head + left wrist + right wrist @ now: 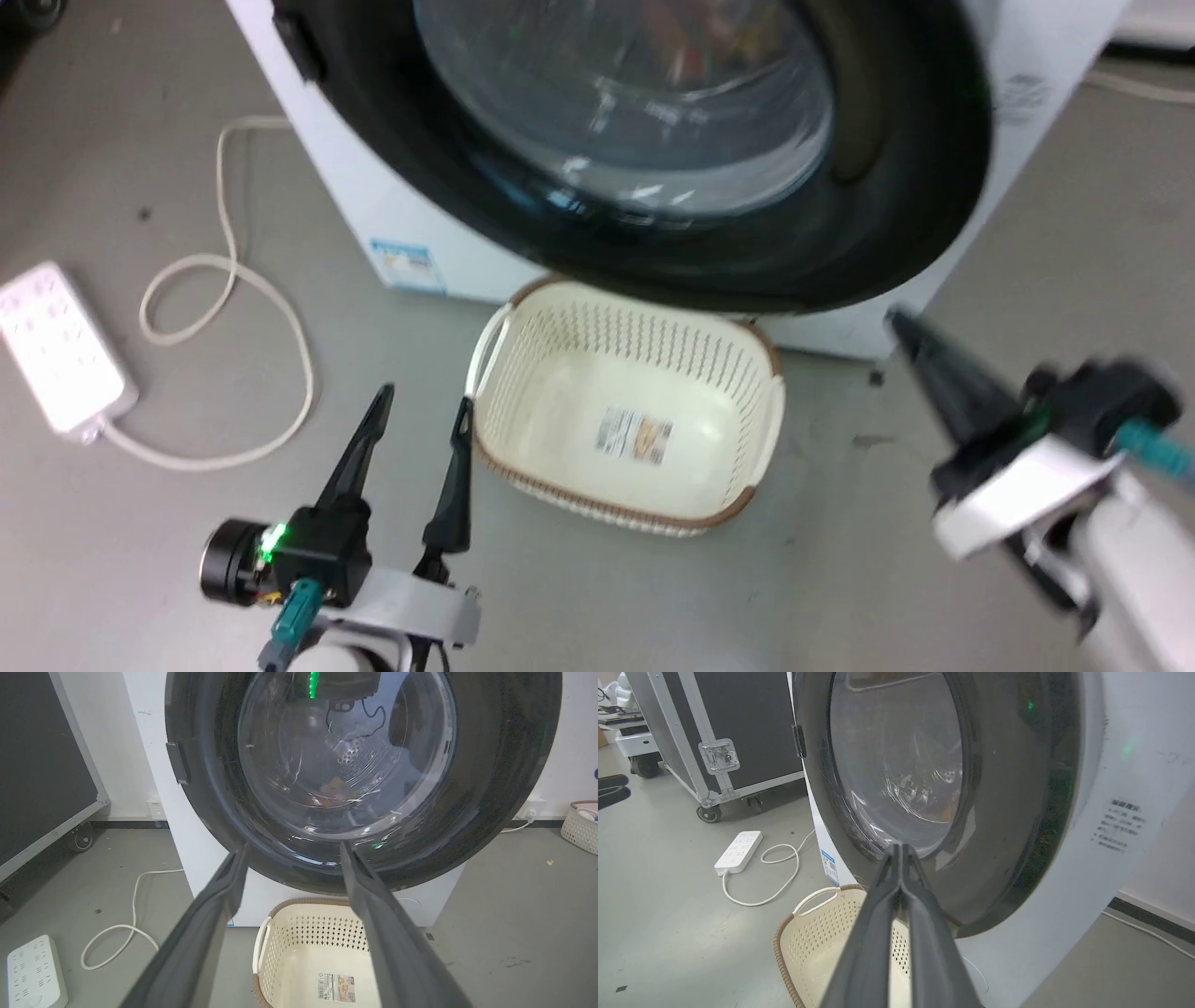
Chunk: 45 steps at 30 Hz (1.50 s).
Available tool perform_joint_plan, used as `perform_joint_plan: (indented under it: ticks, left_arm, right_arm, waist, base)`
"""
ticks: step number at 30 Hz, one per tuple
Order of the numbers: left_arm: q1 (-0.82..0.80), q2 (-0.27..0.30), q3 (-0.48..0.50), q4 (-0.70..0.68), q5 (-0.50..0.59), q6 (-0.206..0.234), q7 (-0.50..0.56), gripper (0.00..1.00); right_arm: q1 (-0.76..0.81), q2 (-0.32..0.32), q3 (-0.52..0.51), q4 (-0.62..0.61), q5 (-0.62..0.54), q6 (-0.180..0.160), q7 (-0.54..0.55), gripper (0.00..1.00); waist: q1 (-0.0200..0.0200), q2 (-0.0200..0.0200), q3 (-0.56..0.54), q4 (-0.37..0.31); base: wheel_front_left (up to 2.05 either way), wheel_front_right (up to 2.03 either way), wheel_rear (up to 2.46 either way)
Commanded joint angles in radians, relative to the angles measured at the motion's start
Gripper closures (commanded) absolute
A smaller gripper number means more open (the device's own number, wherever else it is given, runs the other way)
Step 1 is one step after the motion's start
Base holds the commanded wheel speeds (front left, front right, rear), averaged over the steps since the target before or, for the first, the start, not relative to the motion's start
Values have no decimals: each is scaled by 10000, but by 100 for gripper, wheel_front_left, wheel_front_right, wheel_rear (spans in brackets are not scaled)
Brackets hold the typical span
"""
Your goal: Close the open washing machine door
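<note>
The washing machine door (887,187) has a wide black rim and a clear glass bowl (635,103). It is open, standing out from the white machine front (1111,788). A small dark latch tab (177,763) sits on the left of the door (504,788) rim. My right gripper (898,319) is shut on nothing, blurred, its tip just below the door's lower right rim; whether it touches is unclear. The right gripper (900,847) points at the glass's lower edge. My left gripper (422,397) stands open over the floor, left of the basket, and the left gripper (294,847) is aimed at the door's bottom.
An empty cream laundry basket (504,327) stands on the floor right under the door. A white power strip (56,345) with a looped cable (280,308) lies to the left. A black wheeled flight case (719,728) stands left of the machine. Another basket (579,826) is far right.
</note>
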Motion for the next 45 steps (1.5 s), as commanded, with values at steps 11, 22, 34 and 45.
perform_joint_plan:
  ticks: [11,22,34,45]
  left_arm:
    - [-784,-29,-534,-365,-296,507,-43,0]
    - [-1120,-31,-1079,-433,-446,864,-43,0]
    - [-1288,-31,-1196,-356,-456,946,-43,0]
    - [-987,-31,-895,-116,-509,763,-43,0]
  right_arm:
    - [-3622,-1786,1166,1623,1979,6,-46,100]
    - [-5602,-2323,1812,3521,3529,6,-46,100]
    - [-6887,-1976,1550,5090,4090,6,-46,100]
    - [-5157,-1527,769,4317,3224,6,-46,0]
  waist:
    - [-2,0,1734,954]
    - [-2,0,2099,1236]
    - [-2,0,2174,1234]
    - [-2,0,716,789]
  base:
    - [0,0,0]
    - [0,0,0]
    - [0,0,0]
    - [0,0,0]
